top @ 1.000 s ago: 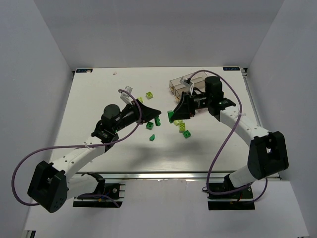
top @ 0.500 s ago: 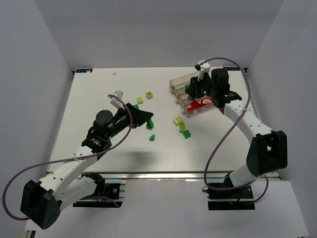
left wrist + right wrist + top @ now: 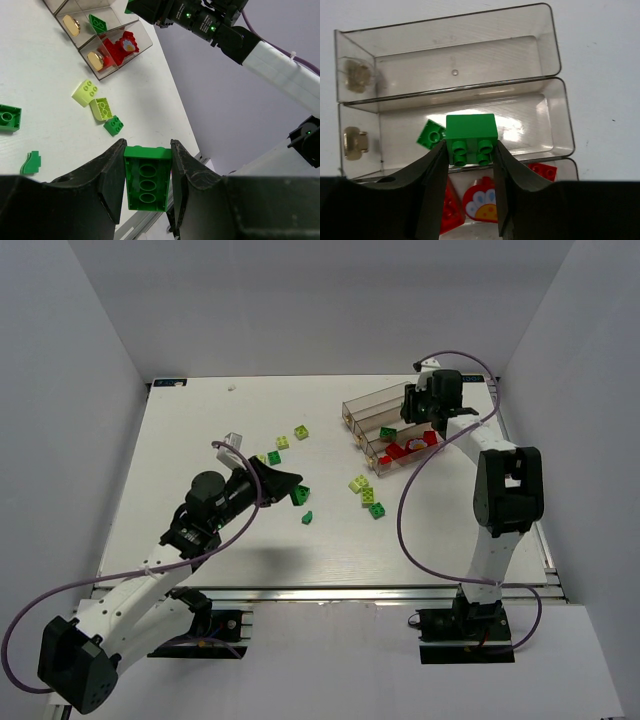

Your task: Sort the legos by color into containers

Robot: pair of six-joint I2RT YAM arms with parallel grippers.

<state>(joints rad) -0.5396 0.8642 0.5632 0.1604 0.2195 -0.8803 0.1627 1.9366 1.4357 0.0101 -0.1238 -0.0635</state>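
**Right claw [image 3: 470,159], clenched on a dark green brick [image 3: 471,129].** The brick hangs studs-up over the middle bin [image 3: 540,125] of three joined containers. That bin already holds one green brick [image 3: 431,135]. The near bin [image 3: 570,167] holds red pieces [image 3: 480,202], and the far bin [image 3: 470,55] holds no brick.

**Step in hand, as judged:** release into the green bin. For a clean drop, centre the brick between the bin's long walls and lower it close to the rim, so it cannot bounce into the red bin. Then part the fingers fully and lift straight up.

**Left claw [image 3: 147,148], well apart over the surface [image 3: 180,440].** It grasps a second dark green brick [image 3: 147,180] and should wait until the right arm leaves the containers.
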